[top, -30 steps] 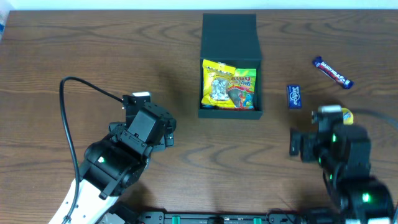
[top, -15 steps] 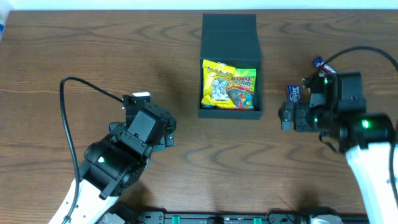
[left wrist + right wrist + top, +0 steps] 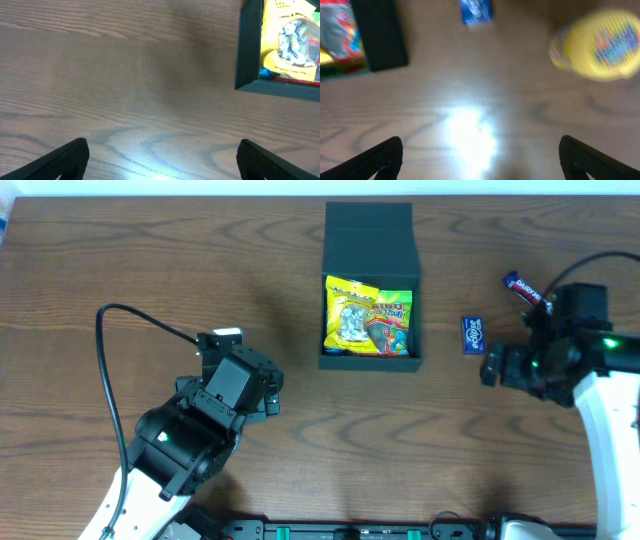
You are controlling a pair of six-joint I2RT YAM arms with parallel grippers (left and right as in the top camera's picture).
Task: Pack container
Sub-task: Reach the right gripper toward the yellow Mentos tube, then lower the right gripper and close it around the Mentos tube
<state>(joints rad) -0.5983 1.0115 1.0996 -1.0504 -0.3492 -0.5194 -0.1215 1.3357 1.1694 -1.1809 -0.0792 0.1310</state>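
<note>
Since half a second ago the right gripper (image 3: 490,367) has backed rightward off the container (image 3: 368,240) (far-edge middle of the tabletop (image 3: 150,260), two snack packets (image 3: 367,320) inside). Both it and the left gripper (image 3: 160,160) gape empty; better centre over the yellow round item before descending.

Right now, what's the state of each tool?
Left tool: open, holding nothing.
Right tool: open, holding nothing.

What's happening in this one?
A two-arm robot is packing an open dark container, which already holds two snack packets. The right gripper, open and empty, hovers near a small blue packet and a yellow round item. The left gripper sits open and empty on the left.
</note>
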